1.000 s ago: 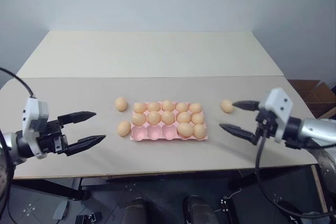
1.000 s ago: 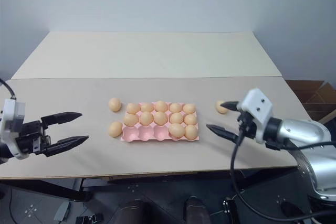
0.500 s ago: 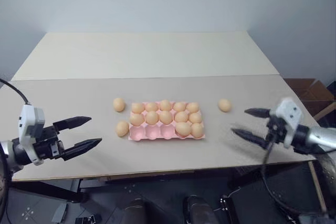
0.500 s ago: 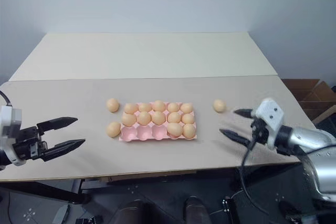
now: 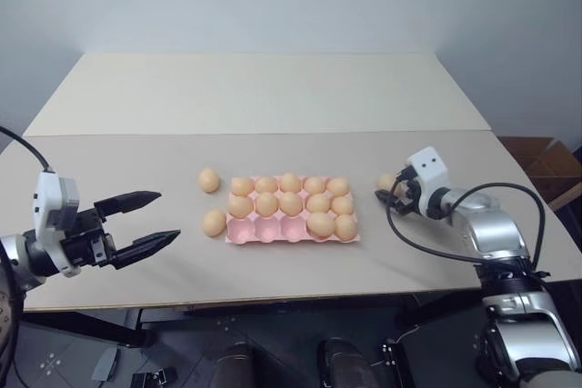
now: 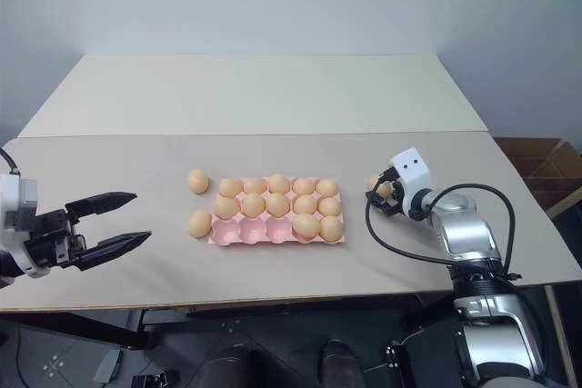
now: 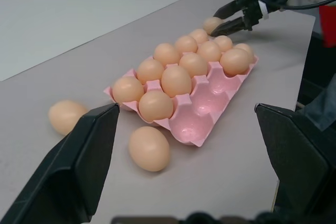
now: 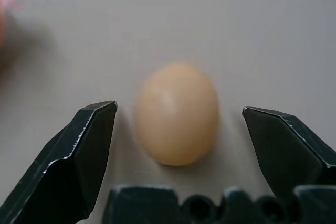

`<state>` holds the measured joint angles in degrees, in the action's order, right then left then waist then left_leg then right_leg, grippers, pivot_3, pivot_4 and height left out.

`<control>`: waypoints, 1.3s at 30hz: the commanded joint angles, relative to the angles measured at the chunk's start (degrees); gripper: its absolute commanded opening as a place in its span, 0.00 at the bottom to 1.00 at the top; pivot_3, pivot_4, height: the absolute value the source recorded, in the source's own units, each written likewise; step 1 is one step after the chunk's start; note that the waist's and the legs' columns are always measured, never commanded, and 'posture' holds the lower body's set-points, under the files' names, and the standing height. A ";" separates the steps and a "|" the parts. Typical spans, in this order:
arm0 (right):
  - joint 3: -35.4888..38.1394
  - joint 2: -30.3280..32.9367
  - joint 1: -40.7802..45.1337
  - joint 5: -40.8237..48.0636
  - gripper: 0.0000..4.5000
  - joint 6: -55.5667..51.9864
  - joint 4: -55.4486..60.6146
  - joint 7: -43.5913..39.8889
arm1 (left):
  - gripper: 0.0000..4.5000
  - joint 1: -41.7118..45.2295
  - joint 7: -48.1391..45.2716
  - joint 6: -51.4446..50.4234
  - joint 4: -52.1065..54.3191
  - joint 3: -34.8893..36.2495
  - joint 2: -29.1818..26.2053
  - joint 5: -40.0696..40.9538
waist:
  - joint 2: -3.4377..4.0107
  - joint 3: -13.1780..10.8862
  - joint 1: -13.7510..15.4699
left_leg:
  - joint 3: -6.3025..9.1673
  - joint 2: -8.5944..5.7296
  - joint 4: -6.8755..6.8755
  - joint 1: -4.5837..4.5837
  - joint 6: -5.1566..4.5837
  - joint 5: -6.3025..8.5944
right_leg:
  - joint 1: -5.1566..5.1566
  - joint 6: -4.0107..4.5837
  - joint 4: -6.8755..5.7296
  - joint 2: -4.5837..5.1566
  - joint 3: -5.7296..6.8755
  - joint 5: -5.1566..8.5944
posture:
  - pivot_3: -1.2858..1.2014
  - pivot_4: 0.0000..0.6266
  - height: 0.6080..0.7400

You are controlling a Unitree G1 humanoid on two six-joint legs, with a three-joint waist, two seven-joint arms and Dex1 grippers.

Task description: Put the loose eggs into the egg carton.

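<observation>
Your right hand (image 8: 178, 129) is down at the table (image 5: 273, 97) with its two black fingers (image 8: 86, 145) spread wide, one on each side of a loose egg (image 8: 177, 114). The fingers are near the egg but do not touch it, and the egg lies on the table, so nothing is held. From the head camera, that egg (image 5: 387, 183) sits at about 3 o'clock from the egg carton (image 5: 293, 230), a little way off its right end. Your left hand (image 5: 150, 217) hangs over the near left part of the table, at about 8 o'clock from the carton, well apart from it. Its fingers are wide apart too, and it holds nothing. The pink carton lies flat in the middle of the table. Its two far rows are full of eggs, and the near row has two eggs at its right end and three bare cups. Two more loose eggs lie just off its left end, one (image 5: 209, 180) at about 10 o'clock and one (image 5: 215, 222) at about 8 o'clock.
</observation>
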<state>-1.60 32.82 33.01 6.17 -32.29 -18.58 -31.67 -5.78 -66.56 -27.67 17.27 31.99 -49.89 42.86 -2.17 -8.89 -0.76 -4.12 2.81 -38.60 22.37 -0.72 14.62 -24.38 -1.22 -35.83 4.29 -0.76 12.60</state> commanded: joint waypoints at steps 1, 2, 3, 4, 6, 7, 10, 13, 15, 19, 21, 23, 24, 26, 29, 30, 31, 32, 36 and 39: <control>1.21 0.13 0.78 -0.03 0.79 2.74 1.63 -0.40 | 1.00 -0.68 0.19 0.91 2.37 2.14 -0.26 0.84 | 0.00 0.00 -0.08 | 0.00 0.01 0.03 -0.02 0.00 0.00 | 0.00 0.00 -0.01 0.00 0.00 0.00 | 0.52 0.24 1.00; 1.69 -0.01 0.53 0.30 0.72 2.66 2.81 -0.38 | 1.00 -0.92 0.21 0.92 2.54 2.32 -0.23 0.90 | 0.00 0.00 -0.10 | 0.01 0.02 0.04 -0.02 0.00 0.00 | 0.00 -0.01 -0.01 -0.02 0.00 0.00 | 0.52 0.24 1.00; 2.03 -0.10 0.30 0.40 0.64 2.64 3.85 -0.16 | 1.00 -1.12 0.24 0.94 2.68 2.45 -0.20 0.97 | 0.00 0.00 -0.11 | 0.01 0.03 0.04 -0.04 0.00 0.00 | 0.00 -0.01 -0.02 -0.03 0.00 0.00 | 0.52 0.24 1.00; 2.30 -0.10 0.02 0.63 0.56 2.77 5.12 -0.26 | 1.00 -1.15 0.30 0.97 2.72 2.44 -0.20 0.96 | 0.01 0.00 -0.10 | 0.01 0.03 0.04 -0.05 0.00 0.00 | 0.00 -0.01 -0.05 -0.03 0.00 0.00 | 0.52 0.24 1.00; 2.99 -0.12 -0.79 1.61 0.50 1.43 8.82 -0.57 | 1.00 -1.26 0.42 0.99 2.88 2.42 -0.13 0.93 | 0.01 -0.01 -0.10 | 0.02 0.04 0.04 -0.07 0.00 0.00 | 0.00 0.00 -0.08 -0.05 0.00 0.00 | 0.52 0.24 1.00; 3.01 -0.03 -1.14 1.65 0.50 1.12 10.16 -0.64 | 1.00 -1.29 0.46 1.00 2.93 2.40 -0.10 0.92 | 0.01 -0.01 -0.11 | 0.02 0.05 0.04 -0.08 0.00 -0.01 | 0.00 0.00 -0.08 -0.05 0.00 0.00 | 0.52 0.24 1.00; 3.58 0.20 -3.21 3.51 0.50 -1.10 18.69 -1.25 | 1.00 -1.07 0.49 0.93 2.91 2.13 -0.16 0.96 | 0.01 -0.01 -0.08 | 0.02 0.05 0.04 -0.09 0.01 -0.01 | 0.01 -0.01 -0.08 -0.06 0.00 0.00 | 0.52 0.24 1.00; 3.89 0.44 -4.89 5.00 0.50 -4.84 27.57 -0.91 | 1.00 -0.97 0.32 0.91 2.86 1.87 -0.30 0.93 | 0.02 -0.01 -0.05 | 0.02 0.06 0.04 -0.07 0.01 0.00 | -0.01 -0.01 -0.08 -0.05 0.00 0.00 | 0.52 0.24 1.00; 4.07 0.38 -6.09 8.09 0.50 -9.40 34.99 -1.56 | 1.00 -0.93 0.29 0.79 2.91 1.90 -0.42 1.01 | 0.02 -0.01 -0.07 | 0.02 0.06 0.04 -0.07 0.01 0.00 | -0.01 -0.01 -0.08 -0.04 0.00 0.00 | 0.52 0.24 1.00; -0.86 -0.20 -9.63 12.60 0.50 -16.64 49.65 -2.51 | 1.00 -0.99 0.19 0.44 3.01 1.86 -0.70 1.04 | 0.02 -0.01 0.00 | 0.05 0.08 0.10 -0.09 0.01 0.00 | 0.00 0.01 -0.06 -0.04 0.04 0.02 | 0.52 0.24 1.00; -3.20 -1.16 -10.07 13.24 0.50 -18.92 52.50 -1.63 | 1.00 -1.05 0.24 0.34 3.11 1.80 -0.76 0.98 | 0.02 -0.01 -0.11 | 0.07 0.09 0.10 -0.10 0.01 0.00 | 0.00 0.02 -0.07 -0.05 0.06 0.03 | 0.52 0.24 1.00; -6.26 -3.09 -9.95 13.42 0.50 -20.53 54.05 -0.23 | 1.00 -0.94 0.27 0.23 3.12 1.68 -0.81 1.00 | 0.02 -0.01 -0.12 | 0.05 0.08 0.10 -0.12 0.02 -0.01 | 0.00 0.04 -0.08 -0.04 0.04 0.03 | 0.52 0.24 1.00; -8.07 -3.75 -9.85 13.29 0.50 -20.89 54.42 0.05 | 1.00 -0.79 0.27 0.14 3.07 1.63 -0.89 1.06 | 0.02 -0.01 -0.10 | 0.05 0.08 0.09 -0.14 0.02 -0.01 | 0.01 0.05 -0.08 -0.03 0.04 0.03 | 0.52 0.24 1.00; -11.87 -4.24 -9.51 11.89 0.50 -20.90 54.23 0.70 | 1.00 -0.45 0.17 0.02 2.88 1.51 -1.11 1.12 | 0.02 -0.01 -0.07 | 0.04 0.08 0.08 -0.14 0.03 -0.02 | 0.01 0.17 -0.08 -0.03 0.04 0.09 | 0.52 0.24 1.00; -16.11 -4.53 -8.65 9.92 0.50 -20.23 52.90 1.27 | 1.00 -0.16 0.15 -0.02 2.76 1.31 -1.22 1.08 | 0.02 -0.01 0.02 | 0.04 0.06 0.08 -0.12 0.03 -0.02 | 0.00 0.17 -0.08 -0.03 0.04 0.10 | 0.52 0.24 1.00; -16.88 -4.64 -8.40 9.60 0.50 -20.06 52.57 1.24 | 1.00 -0.15 0.20 -0.05 2.84 1.28 -1.20 1.11 | 0.02 -0.01 0.05 | 0.04 0.04 0.08 -0.11 0.03 -0.02 | 0.00 0.16 -0.07 -0.01 0.05 0.10 | 0.52 0.24 1.00; -17.69 -4.77 -8.01 9.25 0.50 -20.02 52.18 1.24 | 1.00 -0.13 0.24 -0.05 2.90 1.23 -1.16 1.12 | 0.02 -0.01 0.06 | 0.04 0.04 0.08 -0.10 0.03 -0.02 | -0.01 0.16 -0.06 -0.01 0.05 0.10 | 0.52 0.24 1.00; -18.33 -5.12 -7.42 8.95 0.54 -20.47 51.73 1.46 | 1.00 -0.08 0.25 -0.02 2.87 1.15 -1.14 1.09 | 0.01 0.00 0.04 | 0.04 0.04 0.08 -0.09 0.03 -0.02 | -0.01 0.14 -0.05 -0.01 0.05 0.09 | 0.52 0.24 1.00; -18.08 -5.09 -6.08 8.96 0.77 -21.58 51.83 1.06 | 1.00 0.09 0.39 -0.07 3.01 0.91 -1.07 1.15 | 0.01 -0.01 0.03 | 0.05 0.05 0.08 -0.09 0.03 -0.02 | -0.02 0.12 -0.06 -0.02 0.06 0.08 | 0.52 0.24 1.00; -15.27 -2.97 -5.92 10.40 0.99 -22.10 53.96 -0.68 | 1.00 0.37 0.37 0.00 2.76 0.76 -1.12 1.07 | 0.01 -0.01 0.12 | 0.07 0.05 0.08 -0.09 0.03 -0.02 | 0.00 0.13 -0.06 -0.02 0.08 0.08 | 0.52 0.24 1.00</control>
<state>-19.90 28.84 26.27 15.26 -53.72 32.35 -31.51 -6.27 -66.10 -27.82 19.22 32.42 -50.24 42.93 -2.15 -8.90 -0.64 -4.05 2.86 -38.52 22.28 -0.69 14.60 -24.38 -1.09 -35.89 4.27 -0.67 12.68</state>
